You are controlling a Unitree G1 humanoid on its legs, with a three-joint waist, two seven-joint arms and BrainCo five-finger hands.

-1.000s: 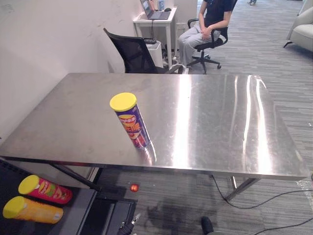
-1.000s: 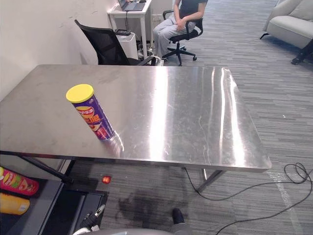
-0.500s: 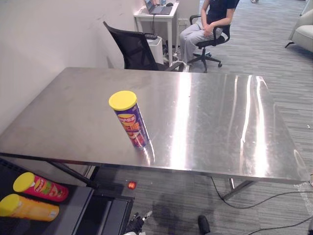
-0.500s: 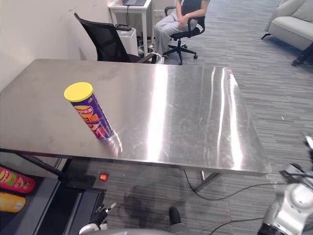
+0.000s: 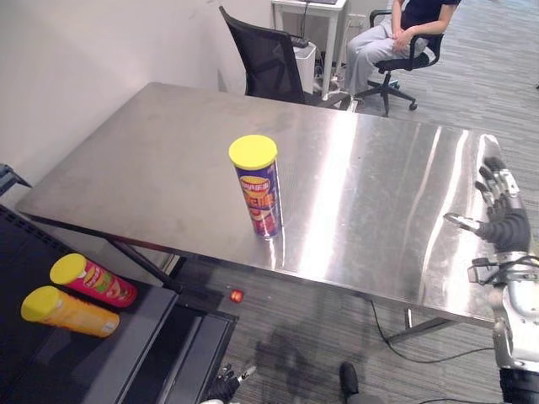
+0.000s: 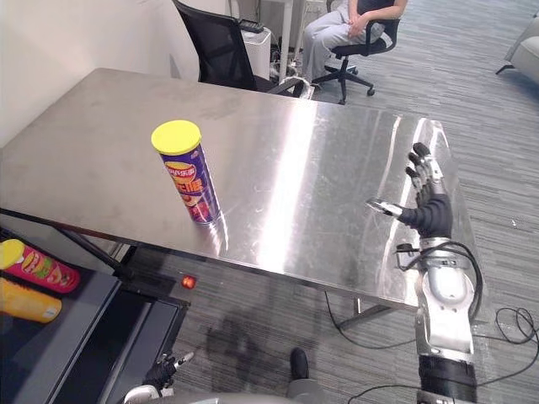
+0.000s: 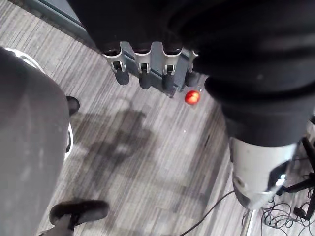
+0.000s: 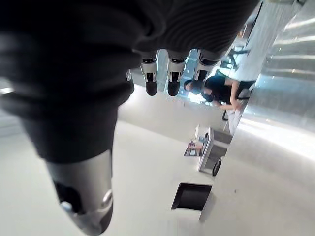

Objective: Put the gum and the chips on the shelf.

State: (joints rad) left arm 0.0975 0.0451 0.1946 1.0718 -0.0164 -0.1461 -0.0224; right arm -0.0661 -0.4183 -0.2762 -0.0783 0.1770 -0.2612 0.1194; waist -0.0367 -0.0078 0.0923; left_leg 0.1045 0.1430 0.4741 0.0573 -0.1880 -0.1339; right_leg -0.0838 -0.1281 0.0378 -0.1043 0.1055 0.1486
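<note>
You risk knocking the upright chips can (image 6: 192,181), near the table's (image 6: 320,168) front edge, to the floor if the right hand (image 6: 431,215), straight-fingered and empty well apart, strikes it high.

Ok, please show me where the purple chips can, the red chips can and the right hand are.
purple chips can (image 5: 264,198), left eye view, on its printed side wall.
red chips can (image 5: 101,284), left eye view, on the middle of its body.
right hand (image 6: 429,210), right eye view, on its dark back cover.
</note>
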